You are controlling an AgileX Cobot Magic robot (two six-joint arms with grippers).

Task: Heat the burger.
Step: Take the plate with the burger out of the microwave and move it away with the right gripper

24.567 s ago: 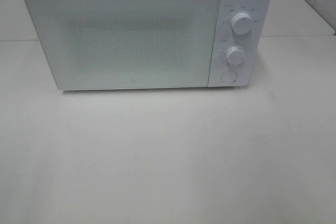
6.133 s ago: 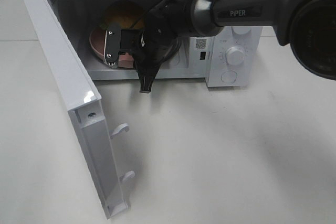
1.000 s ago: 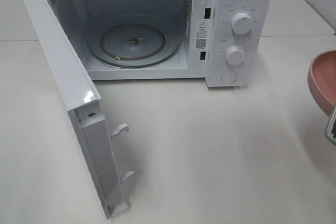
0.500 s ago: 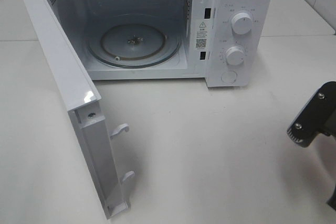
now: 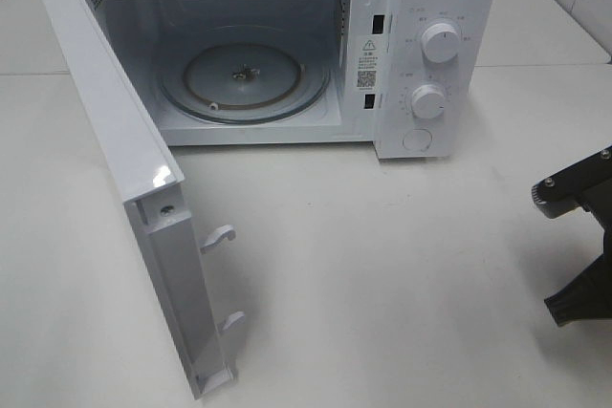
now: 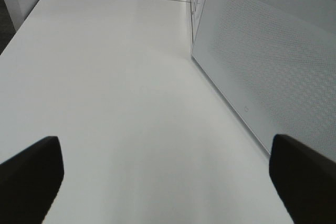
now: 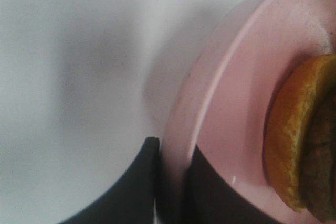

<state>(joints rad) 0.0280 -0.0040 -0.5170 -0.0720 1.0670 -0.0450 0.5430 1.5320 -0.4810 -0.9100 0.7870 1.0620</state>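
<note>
In the right wrist view the burger [image 7: 304, 145] shows its golden-brown bun and dark patty and sits on a round pink plate [image 7: 231, 103]. My right gripper [image 7: 172, 153] is shut on the plate's rim, one finger on each side. In the exterior high view only black parts of the right arm [image 5: 577, 195] show at the right edge; the plate and burger are out of that frame. The white microwave [image 5: 435, 7] stands open with a bare glass turntable [image 5: 244, 78]. My left gripper [image 6: 165, 145] is open and empty above the table.
The microwave door [image 5: 124, 169] swings out to the left front, with two latch hooks [image 5: 218, 236] on its edge; its outer face [image 6: 262, 61] shows in the left wrist view. Two knobs [image 5: 440, 41] and a button [image 5: 415, 139] are on the panel. The white table [image 5: 382, 284] lies in front.
The closed microwave was opened and the plate with the burger taken out. The plate left the exterior view at the right edge; only black arm parts show there.
</note>
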